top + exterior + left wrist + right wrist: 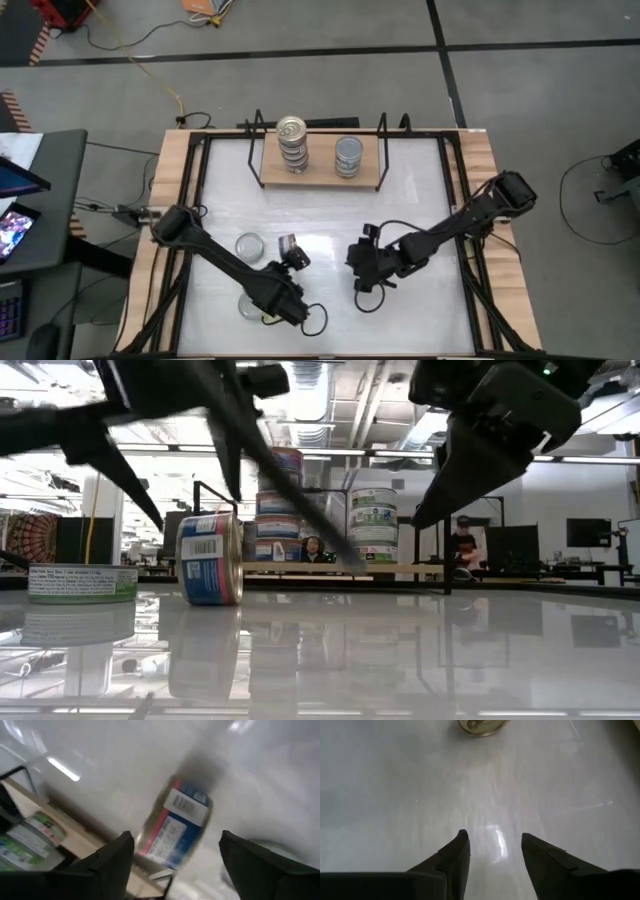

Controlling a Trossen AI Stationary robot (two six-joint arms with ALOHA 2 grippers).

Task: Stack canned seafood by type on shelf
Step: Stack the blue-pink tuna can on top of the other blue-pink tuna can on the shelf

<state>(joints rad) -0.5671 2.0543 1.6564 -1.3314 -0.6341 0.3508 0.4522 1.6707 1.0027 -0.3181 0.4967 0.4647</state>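
The left pincer [292,256], fingers apart, faces a blue tin [288,245] standing on edge mid-bench. It should close squarely across the rim, since the tin will likely roll. The right pincer [360,262] waits apart beside it.

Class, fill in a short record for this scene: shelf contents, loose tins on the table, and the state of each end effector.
Shelf: two stacks of tins, a taller gold-topped stack and a shorter silver-topped stack.
Loose tins: blue-labelled tin on its edge; two tins lying flat.
Left end effector: open, empty, by the blue-labelled tin.
Right end effector: open, empty, above bare table.
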